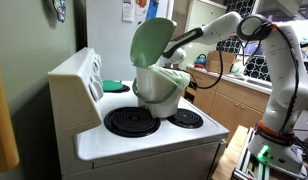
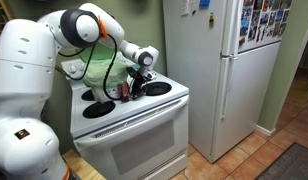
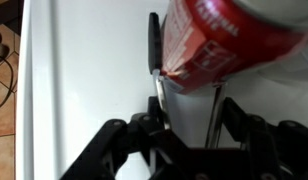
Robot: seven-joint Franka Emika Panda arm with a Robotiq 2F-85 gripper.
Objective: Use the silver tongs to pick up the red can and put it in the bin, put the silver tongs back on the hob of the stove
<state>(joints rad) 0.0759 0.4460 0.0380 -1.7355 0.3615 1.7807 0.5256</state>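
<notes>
My gripper [image 3: 191,120] holds the red can. Its two fingers run forward and clamp the red can [image 3: 219,40], which fills the upper right of the wrist view above the white hob. In an exterior view the gripper [image 2: 144,62] hangs over the hob with the red can [image 2: 122,91] at its fingertips. The cream bin [image 1: 159,92] stands on the stove [image 1: 144,145] with its pale-green lid [image 1: 152,45] raised. There the arm [image 1: 199,38] reaches in behind the lid, and the can is hidden.
Black coil burners [image 1: 132,122] [image 1: 187,118] lie in front of the bin. The raised back control panel [image 1: 84,80] is at the rear. A white fridge [image 2: 214,70] stands beside the stove. Wooden cabinets [image 1: 234,100] and the robot base [image 1: 279,120] are nearby.
</notes>
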